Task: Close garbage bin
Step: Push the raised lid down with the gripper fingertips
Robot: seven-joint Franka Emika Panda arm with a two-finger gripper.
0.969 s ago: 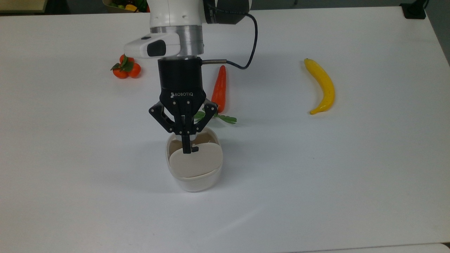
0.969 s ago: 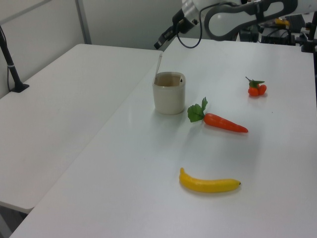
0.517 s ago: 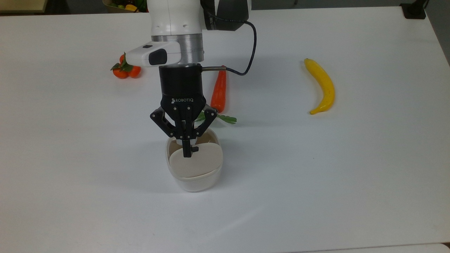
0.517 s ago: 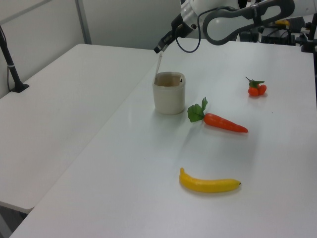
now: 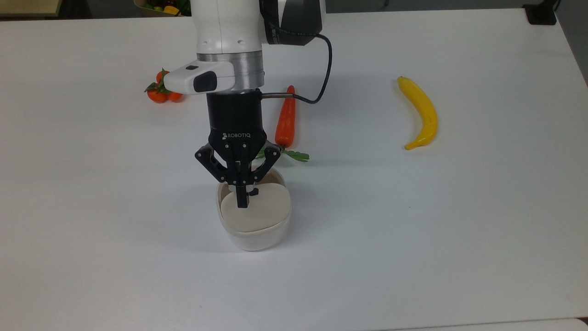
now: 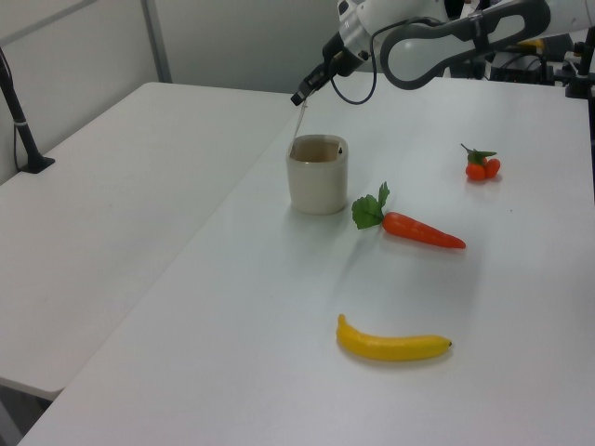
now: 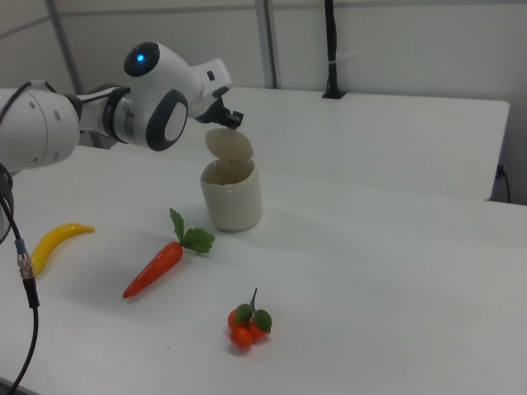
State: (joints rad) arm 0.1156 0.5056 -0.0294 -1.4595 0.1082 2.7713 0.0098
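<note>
Garbage bin (image 5: pixel 254 232) lid (image 5: pixel 257 211) upright; claw (image 5: pixel 242 198) closed at lid top.

You see a smooth matt white tabletop (image 5: pixel 459 220). The garbage bin (image 5: pixel 253 239) looks like matt plastic, its lid (image 5: pixel 262 211) beige. The banana (image 5: pixel 422 115) and carrot (image 5: pixel 285 122) are glossy plastic. The arm's shell (image 5: pixel 225 27) is glossy white.
</note>
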